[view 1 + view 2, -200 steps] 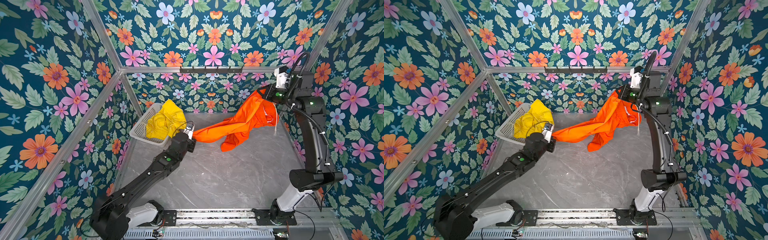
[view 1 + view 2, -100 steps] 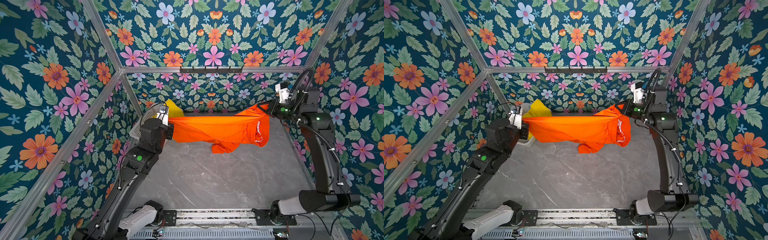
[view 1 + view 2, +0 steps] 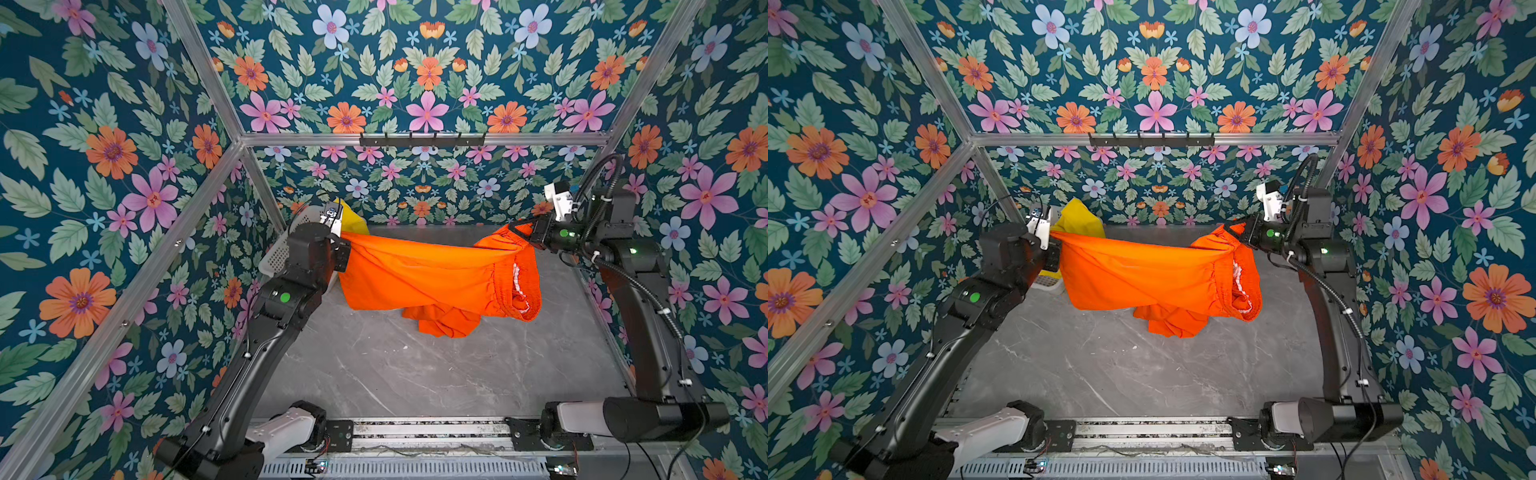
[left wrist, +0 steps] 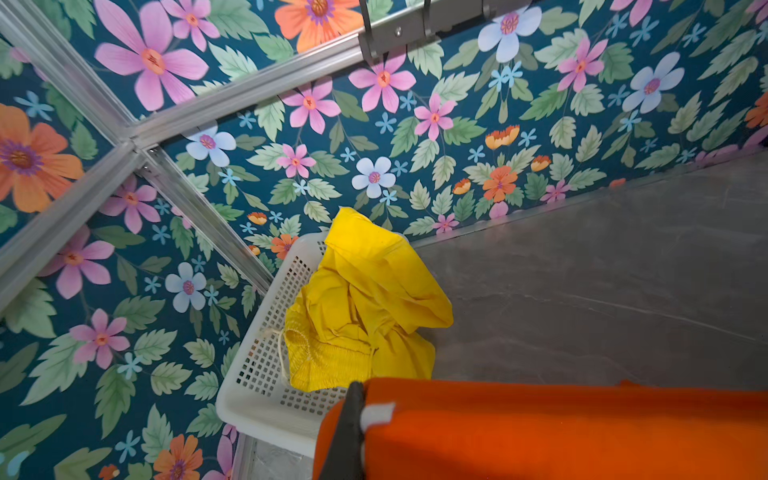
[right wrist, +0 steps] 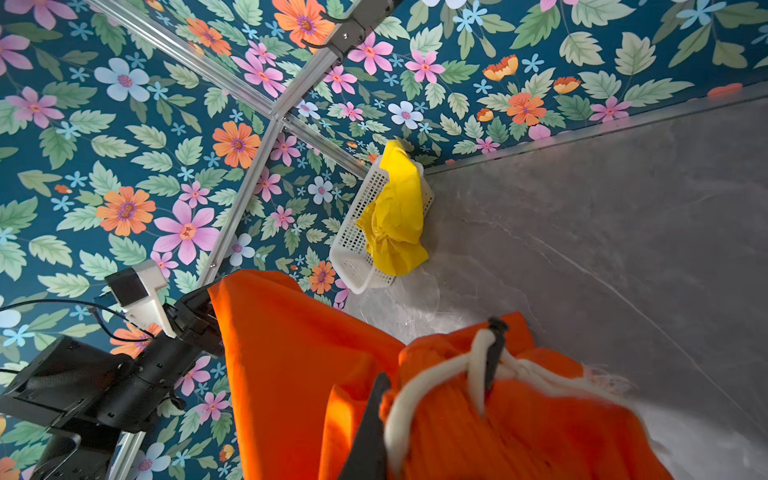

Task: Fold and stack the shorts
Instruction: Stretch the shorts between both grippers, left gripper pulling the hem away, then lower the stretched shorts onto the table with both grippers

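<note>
Yellow shorts [image 3: 353,217] slump in the white basket [image 3: 276,258] at the left of both top views. Just beside it, our left fingers [image 4: 353,415] pinch one end of the orange shorts [image 3: 415,274], which hang stretched mid-frame, sagging toward the desk [image 3: 415,374]. At the right, our right fingers [image 5: 494,353] clamp the gathered waistband [image 5: 523,411] across its drawstring [image 5: 436,372]. We judge the cloth light, limp and slippery, so the hems and waistband corners give the surest hold.

The black-shelled left arm [image 3: 257,345] and right arm [image 3: 648,316] each bear a green indicator light [image 3: 284,297], a white base joint [image 3: 286,430] and a white wrist-camera housing [image 3: 559,202], with ribbed black cable [image 3: 598,174] on the right.
</note>
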`<state>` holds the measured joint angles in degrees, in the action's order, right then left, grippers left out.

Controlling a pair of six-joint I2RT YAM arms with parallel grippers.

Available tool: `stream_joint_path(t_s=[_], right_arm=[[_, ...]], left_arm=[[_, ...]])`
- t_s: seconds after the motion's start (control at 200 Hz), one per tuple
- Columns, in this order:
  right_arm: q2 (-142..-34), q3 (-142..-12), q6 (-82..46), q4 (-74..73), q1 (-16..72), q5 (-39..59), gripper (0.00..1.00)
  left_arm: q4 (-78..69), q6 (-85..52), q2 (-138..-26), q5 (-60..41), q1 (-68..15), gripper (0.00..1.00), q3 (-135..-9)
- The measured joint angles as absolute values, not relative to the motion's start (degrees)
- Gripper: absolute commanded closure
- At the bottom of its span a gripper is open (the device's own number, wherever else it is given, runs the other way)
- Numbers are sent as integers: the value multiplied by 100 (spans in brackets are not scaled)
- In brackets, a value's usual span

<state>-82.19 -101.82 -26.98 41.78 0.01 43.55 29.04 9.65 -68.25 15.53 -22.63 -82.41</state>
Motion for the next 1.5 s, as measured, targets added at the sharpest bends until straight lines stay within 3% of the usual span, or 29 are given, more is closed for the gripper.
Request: stream_joint_path(t_s=[0.215, 0.285, 0.365, 0.45, 0.63, 0.76, 1.0, 1.255, 1.5], right_arm=[[-10403, -13015, -2821, 4270, 8, 4523, 100], [-11021, -14250, -2797, 4541, 8, 4604, 100], [-11168, -14765, -2639, 4803, 8, 4720, 99], [-10790, -14042, -2379, 4923, 21, 4851, 98], [-9496, -9909, -2241, 4574, 23, 4788, 96], [-8986, -8547, -2154, 4471, 73, 4794, 91], [-9776, -8329, -2067, 4421, 204, 4866, 76], [-10932, -8803, -2110, 3739, 333, 4759, 34], [-9686, -7583, -1927, 2980, 178, 3940, 33]], left_arm=[[2799, 1227, -8189, 950, -1726, 100, -9961], [2700, 1260, -8278, 762, -1712, 100, -10235], [2543, 1356, -8138, 458, -1717, 100, -10086], [2429, 1365, -7874, 307, -1726, 100, -9395], [2718, 1223, -7583, 49, -1699, 100, -7338], [3052, 1041, -7723, -259, -1704, 100, -6667], [3310, 869, -8545, -650, -1660, 100, -6602], [3218, 738, -9351, -932, -1584, 100, -6834], [3127, 611, -9673, -1068, -1505, 100, -6838]])
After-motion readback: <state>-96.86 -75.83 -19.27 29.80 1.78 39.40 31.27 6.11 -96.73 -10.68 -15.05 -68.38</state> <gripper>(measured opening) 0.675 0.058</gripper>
